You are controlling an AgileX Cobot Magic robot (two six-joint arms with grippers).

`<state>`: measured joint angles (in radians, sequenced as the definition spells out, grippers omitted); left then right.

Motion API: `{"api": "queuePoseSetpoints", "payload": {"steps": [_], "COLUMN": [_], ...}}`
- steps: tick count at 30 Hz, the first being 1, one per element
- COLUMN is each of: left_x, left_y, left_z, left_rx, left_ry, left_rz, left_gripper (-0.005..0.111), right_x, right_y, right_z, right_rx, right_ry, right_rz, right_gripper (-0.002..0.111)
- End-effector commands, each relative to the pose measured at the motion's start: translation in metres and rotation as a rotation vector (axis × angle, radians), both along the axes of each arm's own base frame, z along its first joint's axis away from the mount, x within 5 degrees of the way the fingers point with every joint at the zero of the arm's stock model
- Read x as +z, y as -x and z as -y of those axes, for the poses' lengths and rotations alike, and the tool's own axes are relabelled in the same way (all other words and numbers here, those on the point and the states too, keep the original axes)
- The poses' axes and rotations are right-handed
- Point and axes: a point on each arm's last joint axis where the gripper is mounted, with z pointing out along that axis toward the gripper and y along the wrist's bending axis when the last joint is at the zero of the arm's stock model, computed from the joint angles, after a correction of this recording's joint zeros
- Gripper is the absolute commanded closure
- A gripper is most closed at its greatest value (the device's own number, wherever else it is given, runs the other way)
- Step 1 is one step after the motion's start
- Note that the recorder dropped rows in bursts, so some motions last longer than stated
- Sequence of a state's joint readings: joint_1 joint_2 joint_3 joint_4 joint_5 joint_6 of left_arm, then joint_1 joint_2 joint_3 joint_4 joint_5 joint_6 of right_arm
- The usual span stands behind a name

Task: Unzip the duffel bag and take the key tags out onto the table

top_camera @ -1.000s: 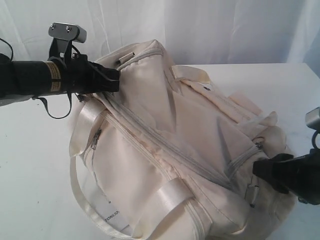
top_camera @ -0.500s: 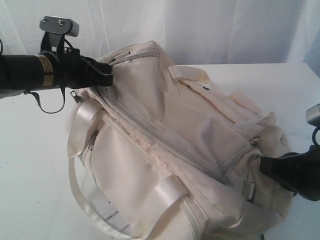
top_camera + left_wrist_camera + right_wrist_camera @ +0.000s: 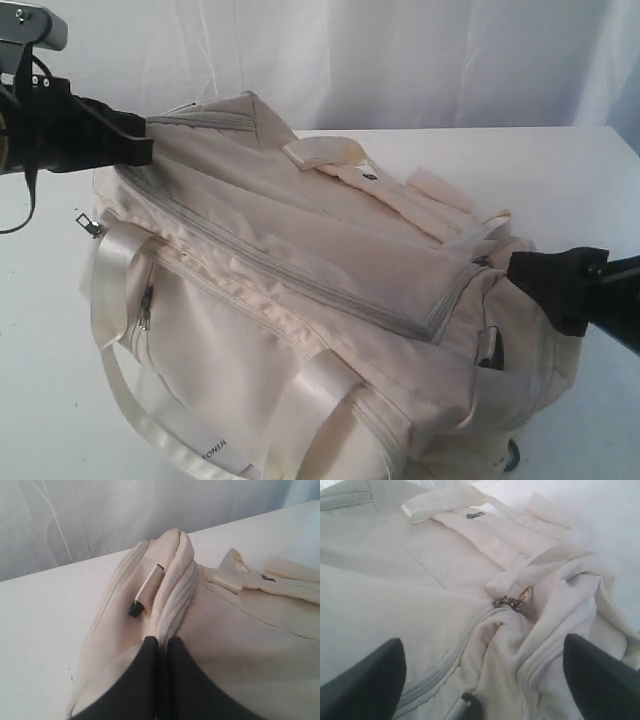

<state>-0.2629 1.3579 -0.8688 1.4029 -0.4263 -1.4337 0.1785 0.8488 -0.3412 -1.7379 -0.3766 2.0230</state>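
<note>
The cream duffel bag (image 3: 300,270) lies stretched across the white table (image 3: 570,170), its grey curved zipper (image 3: 310,288) closed. My left gripper (image 3: 146,150) is shut on a fold of fabric at the bag's far left end; in the left wrist view the gripper (image 3: 161,641) pinches that fold just below a small silver zipper pull (image 3: 148,589). My right gripper (image 3: 516,272) stands open at the bag's right end. In the right wrist view the gripper (image 3: 481,647) straddles bunched fabric just short of the metal zipper pull (image 3: 512,600). The key tags are hidden.
Shiny webbing straps (image 3: 318,395) loop over the bag's near side, and a small side pocket zip (image 3: 146,305) sits near the left end. A white curtain (image 3: 420,60) hangs behind the table. Bare tabletop (image 3: 40,380) shows left of the bag.
My left gripper has moved left, dragging the bag's end with it, so the bag now lies stretched and flatter. The right gripper has risen slightly beside the bag's right end.
</note>
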Motion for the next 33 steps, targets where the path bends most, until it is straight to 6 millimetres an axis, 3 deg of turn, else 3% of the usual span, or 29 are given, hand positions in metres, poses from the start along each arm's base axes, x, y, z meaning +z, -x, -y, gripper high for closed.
{"api": "queuePoseSetpoints", "payload": {"steps": [1, 5, 8, 9, 11, 14, 16, 24, 33], "left_x": [0.013, 0.023, 0.023, 0.022, 0.020, 0.013, 0.009, -0.026, -0.058], "left_y": [0.013, 0.030, 0.042, 0.048, 0.055, 0.073, 0.079, 0.101, 0.129], "left_z": [-0.010, -0.014, -0.016, -0.015, -0.014, -0.013, -0.015, -0.030, -0.037], "left_rx": [0.046, 0.056, 0.056, 0.038, 0.011, -0.046, -0.037, 0.079, 0.113], "left_ry": [0.005, 0.062, 0.101, 0.113, 0.125, 0.133, 0.159, 0.130, 0.174], "left_rz": [0.041, 0.061, 0.039, 0.025, 0.008, -0.041, -0.063, -0.124, -0.219], "left_gripper": [0.107, 0.107, 0.107, 0.107, 0.107, 0.107, 0.107, 0.107, 0.107], "right_x": [-0.020, -0.046, -0.053, -0.056, -0.058, -0.042, -0.030, 0.017, 0.008], "right_y": [-0.001, -0.003, -0.008, -0.010, -0.015, -0.037, -0.047, -0.082, -0.114], "right_z": [0.002, 0.000, -0.001, -0.001, -0.001, -0.008, -0.010, -0.012, -0.018], "right_rx": [-0.019, 0.002, -0.035, -0.054, -0.039, 0.018, 0.027, 0.030, 0.036], "right_ry": [0.036, 0.047, 0.011, 0.002, 0.024, 0.032, 0.035, 0.107, 0.125], "right_rz": [-0.078, -0.222, -0.277, -0.296, -0.288, -0.191, -0.129, 0.072, 0.024], "right_gripper": [0.029, 0.032, 0.048, 0.059, 0.071, 0.098, 0.105, 0.106, 0.106]}}
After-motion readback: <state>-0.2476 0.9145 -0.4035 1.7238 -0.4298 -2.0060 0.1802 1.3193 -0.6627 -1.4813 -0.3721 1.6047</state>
